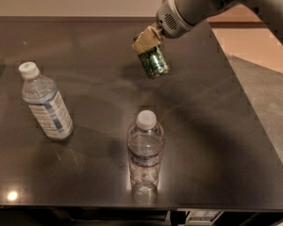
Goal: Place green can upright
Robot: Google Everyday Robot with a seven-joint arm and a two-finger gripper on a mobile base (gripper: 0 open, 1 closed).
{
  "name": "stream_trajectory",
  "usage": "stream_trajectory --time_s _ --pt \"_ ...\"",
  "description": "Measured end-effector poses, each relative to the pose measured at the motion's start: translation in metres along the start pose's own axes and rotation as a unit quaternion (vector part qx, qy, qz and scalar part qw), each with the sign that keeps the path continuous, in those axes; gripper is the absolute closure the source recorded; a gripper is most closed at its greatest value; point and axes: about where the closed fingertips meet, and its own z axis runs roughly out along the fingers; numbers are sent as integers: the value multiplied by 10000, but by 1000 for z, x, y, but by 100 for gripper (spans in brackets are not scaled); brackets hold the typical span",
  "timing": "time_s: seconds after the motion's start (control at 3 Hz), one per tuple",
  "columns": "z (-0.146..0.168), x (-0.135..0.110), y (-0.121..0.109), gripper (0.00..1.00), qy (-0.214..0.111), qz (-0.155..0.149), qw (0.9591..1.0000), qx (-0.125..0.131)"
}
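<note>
I am holding the can (153, 63), tilted, clamped in my pincer (147, 44) above the table (217, 126) toward its far right corner, judging that I should be squaring it vertical before lowering.

table (85, 51) | left bottle (46, 105), front bottle (145, 149) standing | tool (150, 45) above far side

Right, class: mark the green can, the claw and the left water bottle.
green can (154, 64), camera view, on its tilted side wall.
claw (149, 47), camera view, upper middle, between fingertips clamped on the can's upper end.
left water bottle (48, 108), camera view, on its label.
</note>
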Motion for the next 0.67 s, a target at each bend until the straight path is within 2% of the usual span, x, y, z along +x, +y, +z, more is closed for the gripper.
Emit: stream_trajectory --time_s 0.33,0.67 --pt "-13 -1 5 100 -851 -339 9958 -76" --pt "-20 7 10 100 -1537 -661 9858 -104"
